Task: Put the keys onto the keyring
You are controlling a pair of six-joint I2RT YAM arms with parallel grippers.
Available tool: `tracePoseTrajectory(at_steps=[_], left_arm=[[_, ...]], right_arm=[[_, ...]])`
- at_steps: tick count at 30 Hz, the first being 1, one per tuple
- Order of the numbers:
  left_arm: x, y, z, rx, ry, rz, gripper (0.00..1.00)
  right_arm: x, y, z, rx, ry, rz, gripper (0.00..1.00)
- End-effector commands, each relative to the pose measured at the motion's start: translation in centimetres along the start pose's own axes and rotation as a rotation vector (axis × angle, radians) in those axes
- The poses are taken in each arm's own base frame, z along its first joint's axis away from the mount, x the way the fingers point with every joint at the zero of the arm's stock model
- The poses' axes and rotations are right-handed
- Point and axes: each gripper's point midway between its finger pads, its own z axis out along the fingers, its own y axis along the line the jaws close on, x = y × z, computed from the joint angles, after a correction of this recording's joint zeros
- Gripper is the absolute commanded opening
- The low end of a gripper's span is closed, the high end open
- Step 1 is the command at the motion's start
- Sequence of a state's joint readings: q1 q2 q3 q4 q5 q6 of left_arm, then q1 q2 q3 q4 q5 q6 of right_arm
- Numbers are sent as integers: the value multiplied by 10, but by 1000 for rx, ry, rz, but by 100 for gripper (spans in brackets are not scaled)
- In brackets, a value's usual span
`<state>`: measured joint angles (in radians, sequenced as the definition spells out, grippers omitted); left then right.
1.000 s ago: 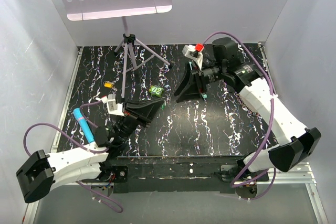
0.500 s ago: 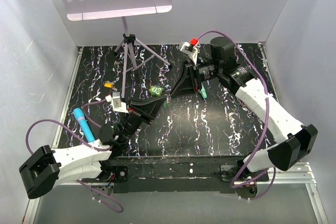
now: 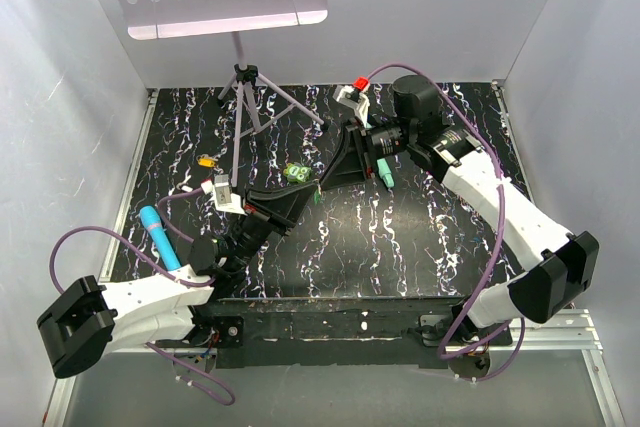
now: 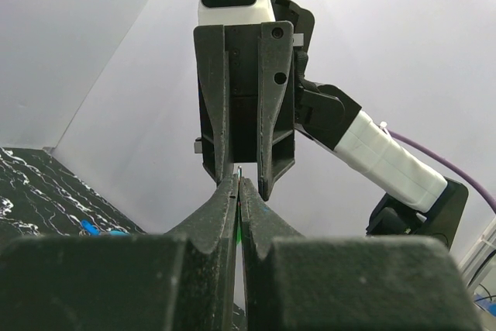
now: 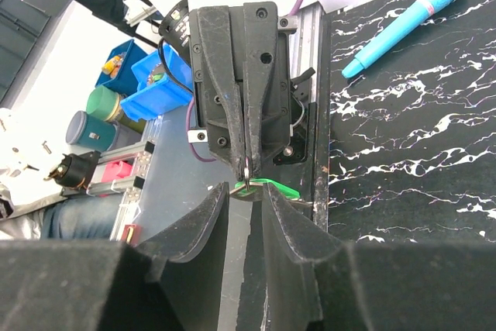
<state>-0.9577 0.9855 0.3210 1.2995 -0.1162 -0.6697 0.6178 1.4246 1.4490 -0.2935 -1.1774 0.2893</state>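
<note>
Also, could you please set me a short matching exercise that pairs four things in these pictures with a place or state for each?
Things:
1. pen
2. orange key
3. left gripper
4. right gripper

Places or states:
A. fingers apart
B. lying beside a leg of the stand
C. shut on a green key
D. lying on the near left part of the table

Pairs: 1-D, 2-B, 3-C, 4-A
</note>
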Motion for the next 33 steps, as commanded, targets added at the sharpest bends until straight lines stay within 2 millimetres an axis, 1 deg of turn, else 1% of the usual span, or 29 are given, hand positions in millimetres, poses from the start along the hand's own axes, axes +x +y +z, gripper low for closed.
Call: tracePoseTrajectory(at_steps=[1,3,5,10,14,15,17,26,27,28,30,31,33], left_arm=[[-39,-29,8,99,-147,-26,0],[-38,-29,8,99,-145,-26,0],[-37,-28,8,95,-140,-26,0],[-34,-27,8,93,-132,-27,0],[-33,-26,8,91,-129,-29,0],[-33,-26,8,93,-132,-31,0],[-32,-26,8,92,-129,-29,0],[-28,-22,6,76,-112,-33,0],[-28,-22,6,77,-108,-37,4],[-27,-22,5,73,-102,-42,12],[-28,-22,1,68,-98,-48,32],[-25,-19,-3,50,-81,-46,43],[-23,-15,-11,22,-55,-49,59]], right_arm=[[-3,4,2,-25,-7,-24,30],[-3,5,2,-35,-7,-27,27],[-3,6,2,-39,-7,-25,21],[-3,7,2,-45,-7,-20,22],[-3,7,3,-48,-7,-18,20],[-2,6,2,-49,-8,-15,16],[-1,7,3,-56,-6,-15,3],[1,7,3,-64,-1,-16,1],[1,8,3,-65,0,-19,1],[2,7,2,-62,1,-24,1],[5,6,-2,-52,3,-35,1],[8,5,-3,-44,6,-42,1],[16,1,-9,-14,14,-65,1]])
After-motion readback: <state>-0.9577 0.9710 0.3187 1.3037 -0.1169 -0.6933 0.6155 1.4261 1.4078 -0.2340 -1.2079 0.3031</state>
